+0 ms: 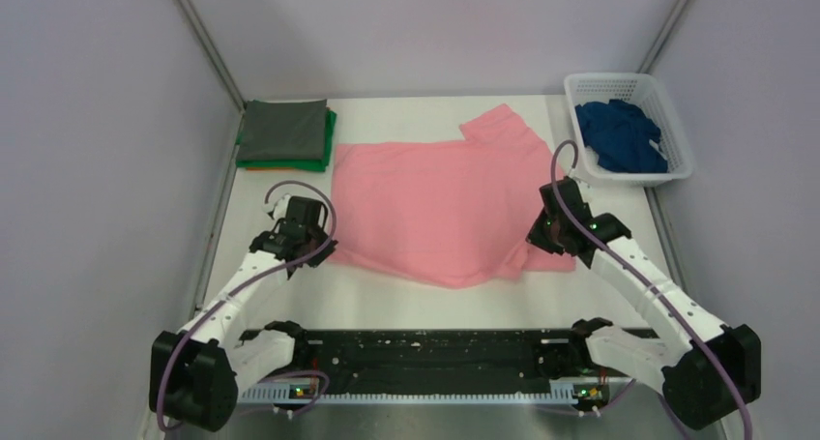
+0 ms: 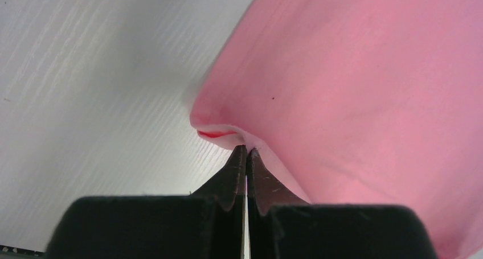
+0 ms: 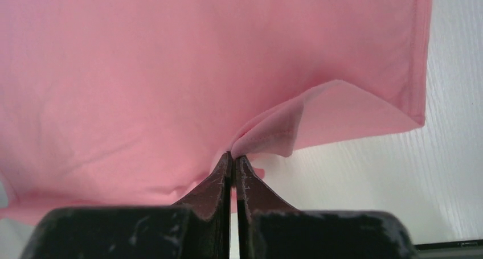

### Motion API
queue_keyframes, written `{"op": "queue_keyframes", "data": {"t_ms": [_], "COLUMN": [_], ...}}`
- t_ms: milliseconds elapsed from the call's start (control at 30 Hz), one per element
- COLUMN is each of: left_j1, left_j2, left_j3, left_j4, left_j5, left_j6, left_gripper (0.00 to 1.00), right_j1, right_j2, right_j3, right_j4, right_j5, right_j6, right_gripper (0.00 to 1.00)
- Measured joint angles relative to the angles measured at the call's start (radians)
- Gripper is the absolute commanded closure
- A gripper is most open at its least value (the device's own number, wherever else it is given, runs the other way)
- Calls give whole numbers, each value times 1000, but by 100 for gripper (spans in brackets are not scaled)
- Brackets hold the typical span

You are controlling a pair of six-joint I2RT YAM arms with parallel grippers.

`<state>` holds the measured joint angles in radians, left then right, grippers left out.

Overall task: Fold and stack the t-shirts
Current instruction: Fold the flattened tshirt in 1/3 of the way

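From above, the pink shirt [image 1: 440,208] lies spread at the middle of the tabletop [image 1: 406,305], one sleeve pointing to the far right. The left arm [image 1: 247,276] reaches to its near-left corner and the right arm [image 1: 638,266] to its near-right shoulder. At the far left sits a folded stack, the grey shirt [image 1: 282,131] on top, the green shirt [image 1: 330,135] under it and a sliver of the orange shirt [image 1: 280,168] at the bottom. At the far right the basket [image 1: 677,121] holds the blue shirt [image 1: 619,135], crumpled. In the left wrist view the jaws are closed on the pink shirt's edge, right at the corner, which puckers up a little off the tabletop. In the right wrist view the jaws are likewise closed on pink cloth, pinching a small bunched fold at the shoulder, with the sleeve curling beside it. The step in hand looks like the start of a fold on the pink shirt, the near-left corner and near-right shoulder gripped and nothing turned over yet. The next move probably calls for both arms to lift together, keep the edge taut between them, and carry it evenly over the shirt so the fold lands square and not skewed.
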<state>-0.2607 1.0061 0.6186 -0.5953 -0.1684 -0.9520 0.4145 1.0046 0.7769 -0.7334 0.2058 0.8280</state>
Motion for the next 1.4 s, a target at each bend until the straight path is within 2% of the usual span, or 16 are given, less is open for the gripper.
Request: {"op": "queue_keyframes", "data": {"t_ms": [533,1233,1267,1333,1400], "left_j1": [58,114,116,117,118], "left_j2": [230,415,430,468,509], "left_j3": [167,287,294,313,332], "left_j4": [39,91,95,103,109], "left_j5": [-31,-29,-27,-23,-21], "left_j6": [58,95,97,106,111], "left_gripper": [100,100,94,71,54], "right_j1": [-135,-188,-189,-190,-192], "right_j2": [191,406,420,454,505], "right_j3": [135,252,256,270,288], "right_j4": [137,228,233,243,265], "right_j5": [-50,-81,-81,-82,-83], "right_j6": [-105,-148,-147,-147,-143], "right_gripper": [100,100,99,97,90]}}
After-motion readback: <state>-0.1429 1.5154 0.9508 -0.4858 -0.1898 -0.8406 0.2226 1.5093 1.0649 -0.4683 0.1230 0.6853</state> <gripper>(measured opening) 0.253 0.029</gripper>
